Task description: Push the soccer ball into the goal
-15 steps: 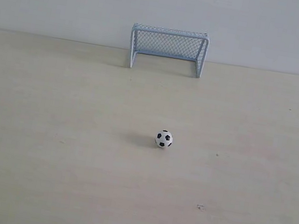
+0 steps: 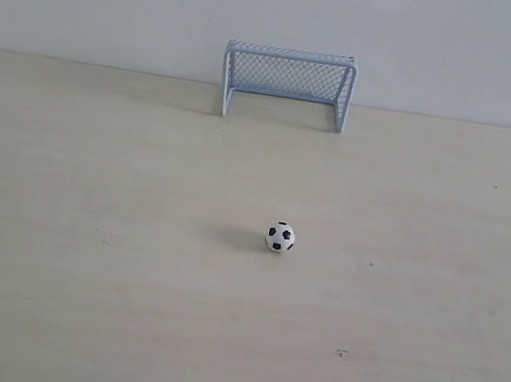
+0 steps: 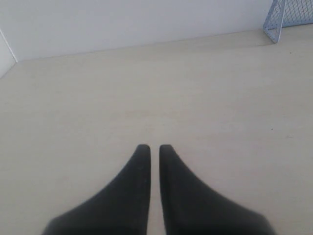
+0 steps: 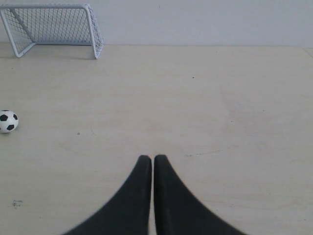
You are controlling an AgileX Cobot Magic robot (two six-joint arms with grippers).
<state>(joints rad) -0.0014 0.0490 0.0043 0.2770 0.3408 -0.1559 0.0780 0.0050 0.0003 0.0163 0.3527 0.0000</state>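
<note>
**Pale Bench, Plain Wall, a Few Small Marks**

A pale, light-wood bench (image 2: pixel 76 269) with faint grain is seen across most of the exterior view. It is met at its far edge by a plain off-white wall (image 2: pixel 456 48), and a thin shadow line is seen along the join. The bench surface is marked by small dark flecks. A smudge (image 2: pixel 342 353) is found toward the near right, a smaller dot (image 2: pixel 371 263) lies farther back from it, and a speck (image 2: pixel 495 187) is set farther back still and to the right. In the right wrist view a faint curved scratch (image 4: pixel 210 152) is made out on the bench. In the left wrist view an upright seam (image 3: pixel 9 46) is shown in the wall.
</note>
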